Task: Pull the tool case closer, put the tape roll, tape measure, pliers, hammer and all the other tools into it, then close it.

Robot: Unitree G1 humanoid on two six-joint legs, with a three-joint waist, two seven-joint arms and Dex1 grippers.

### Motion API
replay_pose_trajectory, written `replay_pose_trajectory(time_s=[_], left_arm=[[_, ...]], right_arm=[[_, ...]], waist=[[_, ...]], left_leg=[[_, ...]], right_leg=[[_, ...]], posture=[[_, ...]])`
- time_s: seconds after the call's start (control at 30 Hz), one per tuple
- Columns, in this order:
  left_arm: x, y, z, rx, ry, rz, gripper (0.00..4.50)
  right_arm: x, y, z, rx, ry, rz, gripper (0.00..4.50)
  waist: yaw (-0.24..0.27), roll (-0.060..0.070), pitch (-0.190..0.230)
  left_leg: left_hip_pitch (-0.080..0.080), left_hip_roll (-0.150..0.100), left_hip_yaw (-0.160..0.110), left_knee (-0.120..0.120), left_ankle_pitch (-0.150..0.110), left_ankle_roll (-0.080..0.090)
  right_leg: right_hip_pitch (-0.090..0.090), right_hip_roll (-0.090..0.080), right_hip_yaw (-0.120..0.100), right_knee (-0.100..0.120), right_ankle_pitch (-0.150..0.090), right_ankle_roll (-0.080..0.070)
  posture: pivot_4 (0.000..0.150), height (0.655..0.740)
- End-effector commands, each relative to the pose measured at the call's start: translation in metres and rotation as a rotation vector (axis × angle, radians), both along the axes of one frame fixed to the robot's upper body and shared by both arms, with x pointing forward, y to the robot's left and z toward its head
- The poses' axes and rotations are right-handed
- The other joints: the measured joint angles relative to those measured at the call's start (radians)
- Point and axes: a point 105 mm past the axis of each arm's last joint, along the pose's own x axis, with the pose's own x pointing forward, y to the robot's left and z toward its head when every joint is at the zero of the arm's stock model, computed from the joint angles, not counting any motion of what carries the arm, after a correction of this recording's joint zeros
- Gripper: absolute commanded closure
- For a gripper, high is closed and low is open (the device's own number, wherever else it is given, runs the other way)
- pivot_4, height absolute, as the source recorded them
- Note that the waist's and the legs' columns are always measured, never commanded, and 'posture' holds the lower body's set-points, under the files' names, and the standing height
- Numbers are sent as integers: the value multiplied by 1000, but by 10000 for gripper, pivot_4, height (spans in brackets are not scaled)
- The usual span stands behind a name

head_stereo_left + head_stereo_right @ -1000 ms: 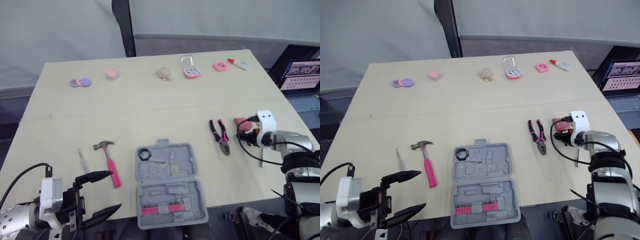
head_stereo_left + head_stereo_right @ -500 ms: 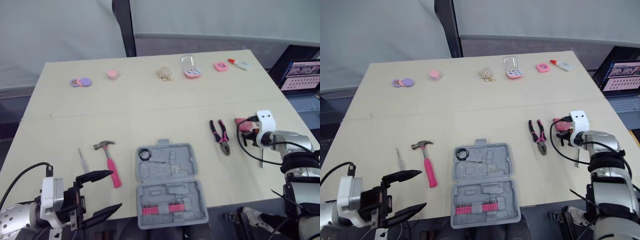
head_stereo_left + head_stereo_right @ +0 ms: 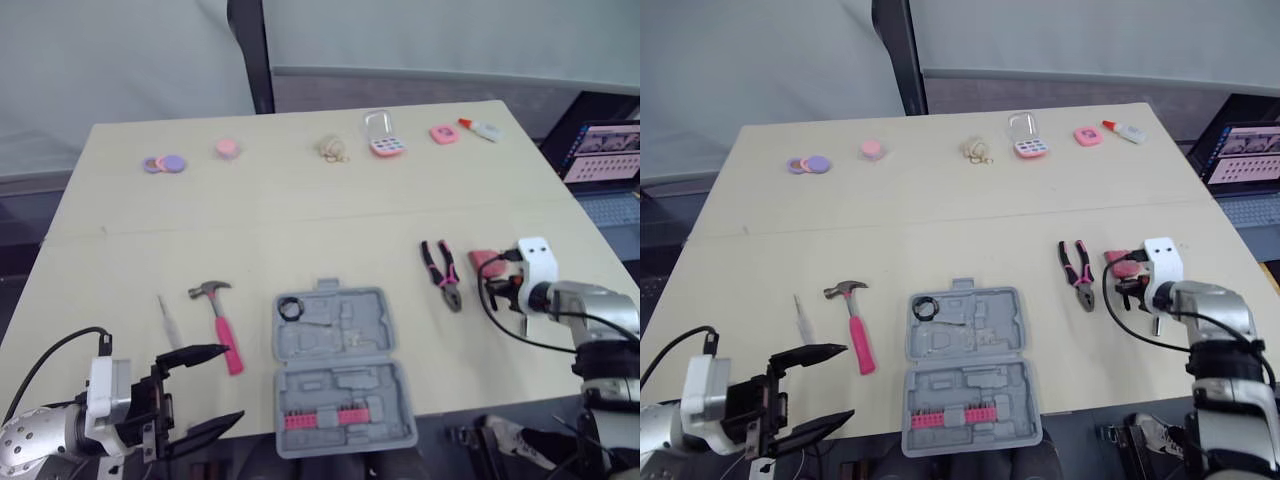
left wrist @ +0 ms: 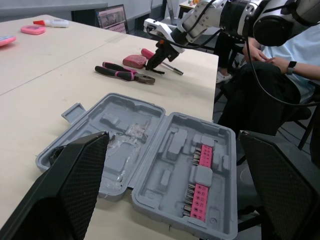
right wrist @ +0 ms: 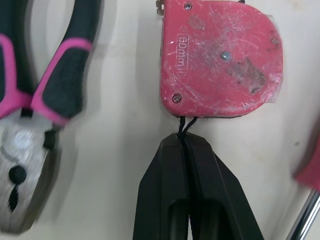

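The grey tool case [image 3: 345, 335] lies open and flat at the middle of the table's [image 3: 300, 220] front edge, with its lower half reaching that edge. A black tape roll [image 3: 289, 308] sits in the far left corner of its upper half, and a pink row of bits [image 3: 322, 418] lies in the lower half.

The pink-handled hammer [image 3: 220, 320] lies just left of the case. A small screwdriver [image 3: 165, 318] lies farther left, apart from the hammer. The pliers [image 3: 442, 272] lie to the right of the case, with their jaws towards the front edge.

Near the table's right edge lies the red tape measure [image 5: 220, 57]. The right gripper [image 5: 185, 142] is at its near side, fingers pressed together and pinching the tape measure's thin black cord [image 5: 181, 125]. A second screwdriver [image 4: 167, 64], with a pink handle, lies just beside that gripper on the right-edge side.

The left gripper [image 3: 235, 382] hovers at the front edge near the left corner with its fingers spread wide, holding nothing.
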Motion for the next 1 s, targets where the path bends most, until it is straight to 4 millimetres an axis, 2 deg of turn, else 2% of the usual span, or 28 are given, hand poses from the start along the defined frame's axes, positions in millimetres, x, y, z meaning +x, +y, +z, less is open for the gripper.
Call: replay_pose_trajectory(time_s=[0.03,0.4,1.0], left_arm=[[0,-1,2,5,-17,-24,0],[9,-7,5,2,-10,-73,0],[15,-12,3,-11,0,-117,0]], right_arm=[[-17,2,-8,12,45,-31,44188],[-64,32,-18,53,103,-21,44188],[-111,67,-24,95,182,29,44188]], waist=[[0,0,0],[0,-1,0],[1,-1,-1]], left_leg=[[0,0,0,0,0,0],[0,0,-1,-1,0,0],[1,0,-3,-1,0,0]], right_leg=[[0,0,0,0,0,0],[-1,0,0,0,0,0],[-1,0,1,1,0,0]], posture=[[1500,7400],[1500,7400],[1500,7400]])
